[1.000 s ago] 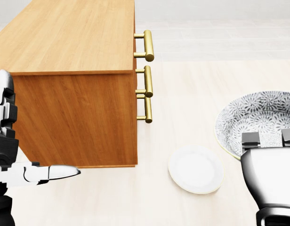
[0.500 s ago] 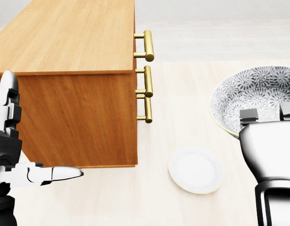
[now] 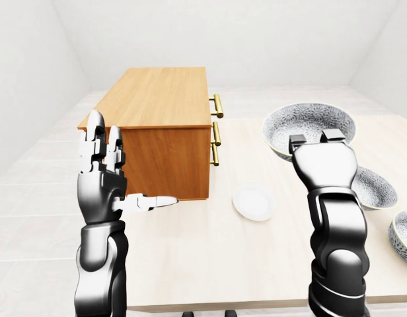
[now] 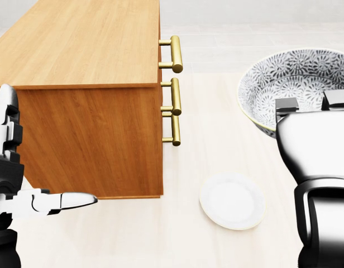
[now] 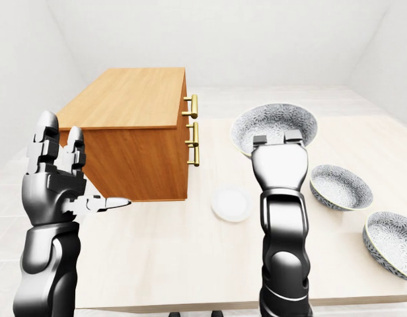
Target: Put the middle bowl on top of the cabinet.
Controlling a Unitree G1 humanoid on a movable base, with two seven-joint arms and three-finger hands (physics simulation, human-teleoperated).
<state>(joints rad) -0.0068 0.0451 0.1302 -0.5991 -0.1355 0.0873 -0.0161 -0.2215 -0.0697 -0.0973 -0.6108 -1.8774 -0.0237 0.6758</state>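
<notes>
The right hand (image 5: 279, 165) is up off the table (image 5: 190, 257) with the bowl (image 4: 295, 75) in its grip. Two fingertips (image 4: 287, 105) hook over the near rim, and the patterned inside spreads away beyond them. The thumb is hidden under the bowl, so I cannot tell how it presses. The bowl hangs in the air above the table, not on the cabinet (image 3: 157, 99), which stands well to the left of those fingers. The cabinet's brass handles (image 4: 175, 95) face toward the holding hand.

Below and to the left of the gripping fingers, a white plate (image 4: 232, 201) lies flat on the table near the cabinet's lower corner. To their right, in the right-eye view, a second bowl (image 5: 340, 187) and a third bowl (image 5: 392, 244) sit on the table, apart from each other.

The left hand (image 3: 101, 178) is raised and empty, spread wide. Its fingers (image 3: 94, 129) stand upright, and the thumb (image 3: 160, 201) points right, across the cabinet's end panel. Whether the thumb tip touches the wood I cannot tell.
</notes>
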